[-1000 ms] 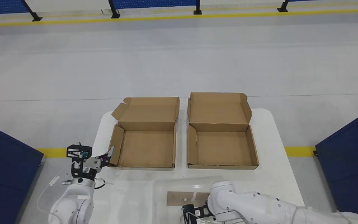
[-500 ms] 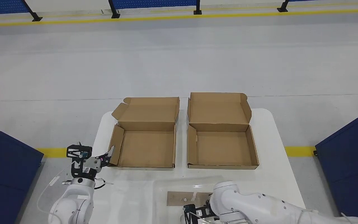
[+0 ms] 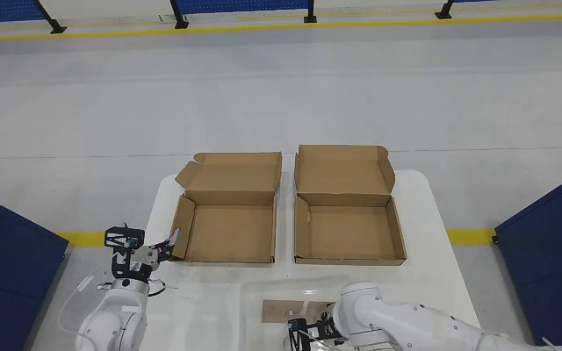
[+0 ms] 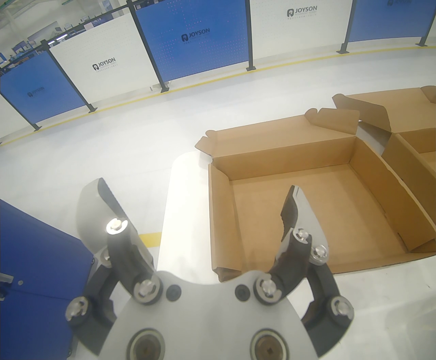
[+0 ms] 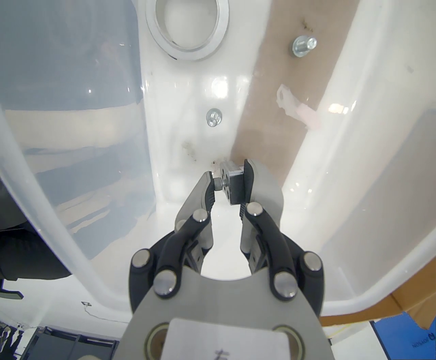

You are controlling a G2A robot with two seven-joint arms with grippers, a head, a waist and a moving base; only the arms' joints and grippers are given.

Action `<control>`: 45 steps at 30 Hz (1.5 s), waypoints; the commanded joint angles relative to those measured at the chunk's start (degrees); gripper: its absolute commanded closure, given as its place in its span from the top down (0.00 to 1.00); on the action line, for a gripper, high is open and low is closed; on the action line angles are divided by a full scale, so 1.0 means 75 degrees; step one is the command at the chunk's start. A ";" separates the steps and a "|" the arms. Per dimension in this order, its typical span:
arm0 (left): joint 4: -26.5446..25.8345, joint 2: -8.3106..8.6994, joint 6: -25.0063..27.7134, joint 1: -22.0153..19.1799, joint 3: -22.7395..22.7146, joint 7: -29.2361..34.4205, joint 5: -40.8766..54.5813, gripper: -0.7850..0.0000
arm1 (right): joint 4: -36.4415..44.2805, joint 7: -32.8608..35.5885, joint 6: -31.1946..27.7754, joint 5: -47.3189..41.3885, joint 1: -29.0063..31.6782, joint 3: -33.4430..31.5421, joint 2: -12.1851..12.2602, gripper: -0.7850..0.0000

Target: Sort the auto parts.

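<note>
My right gripper (image 5: 227, 182) is down inside a clear plastic bin (image 5: 340, 143), shut on a small square metal part (image 5: 232, 185) with a stud. Loose in the bin lie a metal ring (image 5: 186, 25), a flanged bolt (image 5: 304, 44) and a small round nut (image 5: 214, 117). In the top view the right gripper (image 3: 303, 336) is at the near edge of the table by the bin (image 3: 263, 294). My left gripper (image 4: 201, 208) hangs open and empty at the table's left side, left gripper (image 3: 163, 248) beside the left cardboard box (image 3: 230, 232).
Two open, empty cardboard boxes stand side by side on the white table (image 3: 421, 206): the left box (image 4: 306, 204) and the right box (image 3: 349, 230). A brown card strip (image 5: 282, 88) with a scrap of tape lies under the bin. Blue barriers stand at both sides of the table.
The right arm has shifted slightly near the table's front edge. The left arm has kept still.
</note>
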State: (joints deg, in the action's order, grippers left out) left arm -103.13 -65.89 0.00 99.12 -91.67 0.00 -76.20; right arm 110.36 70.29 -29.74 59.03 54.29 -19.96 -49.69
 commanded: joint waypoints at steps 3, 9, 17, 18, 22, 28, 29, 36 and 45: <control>0.0000 0.0000 0.0000 0.0000 0.0000 0.0000 0.0000 1.00 | -0.0029 -0.0365 -0.0209 -0.0097 0.0116 -0.0254 0.0127 0.00; 0.0000 0.0000 0.0000 0.0000 0.0000 0.0000 0.0000 1.00 | -0.0125 -0.1030 -0.0701 -0.0394 0.0305 -0.0779 0.0382 0.00; 0.0000 0.0000 0.0000 0.0000 0.0000 0.0000 0.0000 1.00 | -0.0131 -0.1180 -0.0803 -0.0486 0.0362 -0.0898 0.0440 0.00; 0.0000 0.0000 0.0000 0.0000 0.0000 0.0000 0.0000 1.00 | -0.0131 -0.1180 -0.0803 -0.0486 0.0362 -0.0898 0.0440 0.00; 0.0000 0.0000 0.0000 0.0000 0.0000 0.0000 0.0000 1.00 | -0.0126 -0.1234 -0.0789 -0.0482 0.0373 -0.0901 0.0438 0.00; 0.0000 0.0000 0.0000 0.0000 0.0000 0.0000 0.0000 1.00 | -0.0410 -0.2094 -0.1259 -0.0616 0.0479 -0.1152 0.0501 0.00; 0.0000 0.0000 0.0000 0.0000 0.0000 0.0000 0.0000 1.00 | -0.0423 -0.2250 -0.1379 -0.0678 0.0523 -0.1220 0.0533 0.00; 0.0000 0.0000 0.0000 0.0000 0.0000 0.0000 0.0000 1.00 | -0.0811 -0.3749 -0.2716 -0.1196 0.0875 -0.2091 0.0916 0.00; 0.0000 0.0000 0.0000 0.0000 0.0000 0.0000 0.0000 1.00 | -0.1121 -0.5784 -0.3768 -0.1242 0.1701 -0.3237 0.1443 0.00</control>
State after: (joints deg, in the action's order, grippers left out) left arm -103.13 -65.89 0.00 99.12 -91.67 0.00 -76.20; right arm 101.80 28.29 -58.13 49.50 66.54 -43.81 -39.19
